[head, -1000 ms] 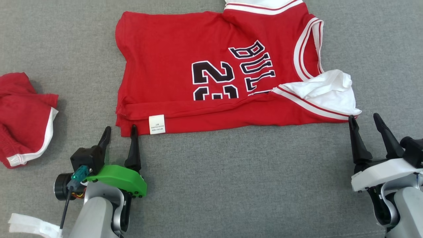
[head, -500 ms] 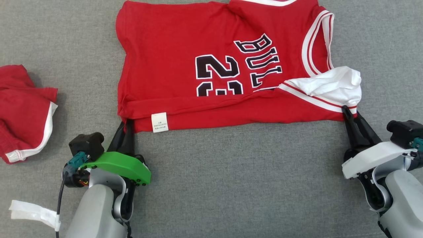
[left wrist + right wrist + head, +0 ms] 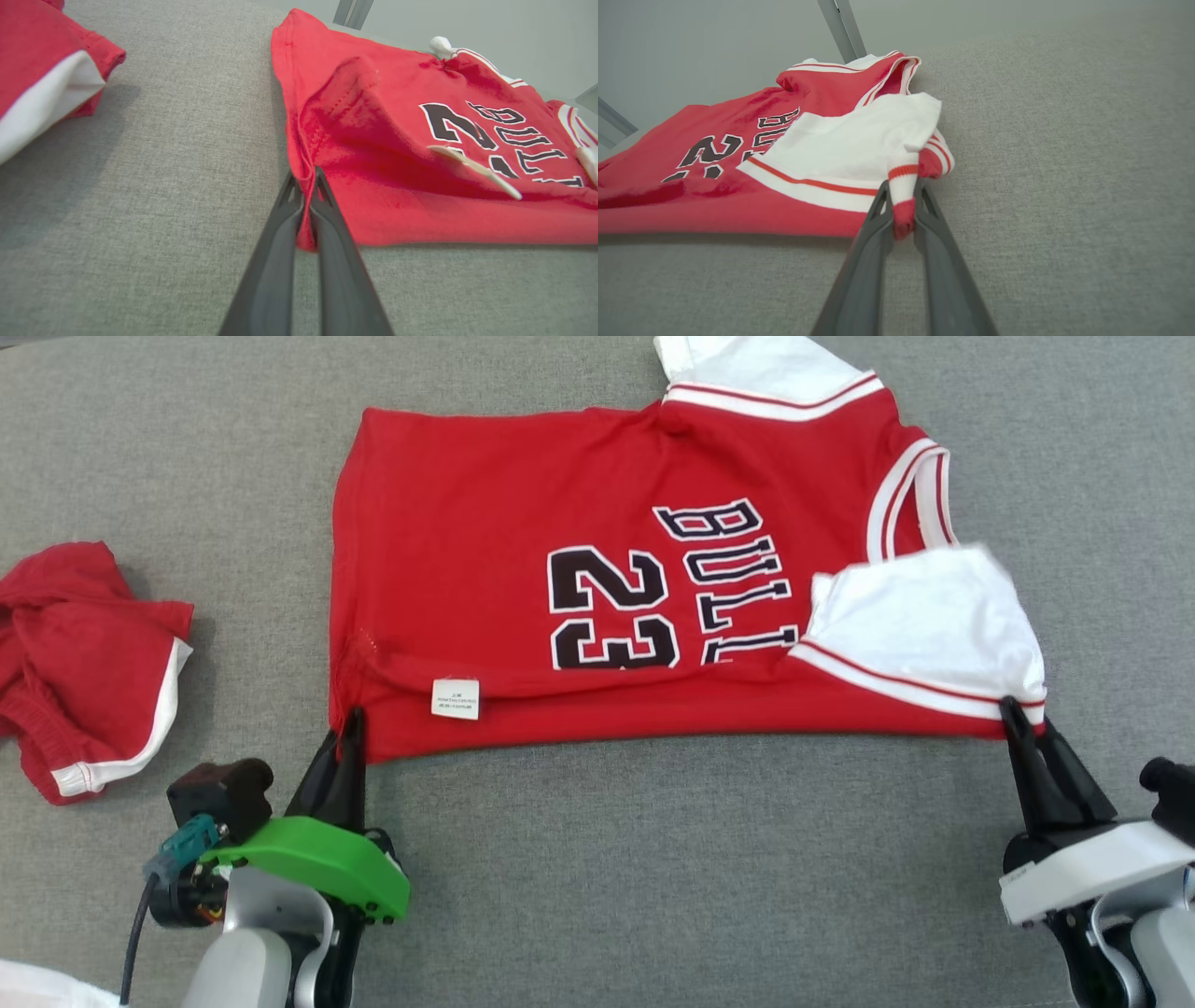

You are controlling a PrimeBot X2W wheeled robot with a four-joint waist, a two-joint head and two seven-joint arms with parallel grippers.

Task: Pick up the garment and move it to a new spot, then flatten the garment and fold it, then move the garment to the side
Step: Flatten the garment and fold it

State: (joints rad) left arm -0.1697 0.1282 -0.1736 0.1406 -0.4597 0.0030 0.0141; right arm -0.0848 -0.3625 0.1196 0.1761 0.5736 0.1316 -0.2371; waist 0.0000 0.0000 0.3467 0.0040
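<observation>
Where the grey cloth (image 3: 653,859) lay nearest, the left gripper (image 3: 352,723) was clamped tight on the hem corner of the shirt (image 3: 485,541), and the right gripper (image 3: 1018,714) on its sleeve corner. The shirt lay spread beyond them, with crumpled shorts (image 3: 84,653) apart at its left.

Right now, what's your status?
Left gripper shut on jersey near corner. Right gripper shut on the other near corner. Shorts lie apart, left.

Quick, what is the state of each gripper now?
Left gripper: shut on the red jersey, at its hem corner.
Right gripper: shut on the jersey's sleeve edge.
</observation>
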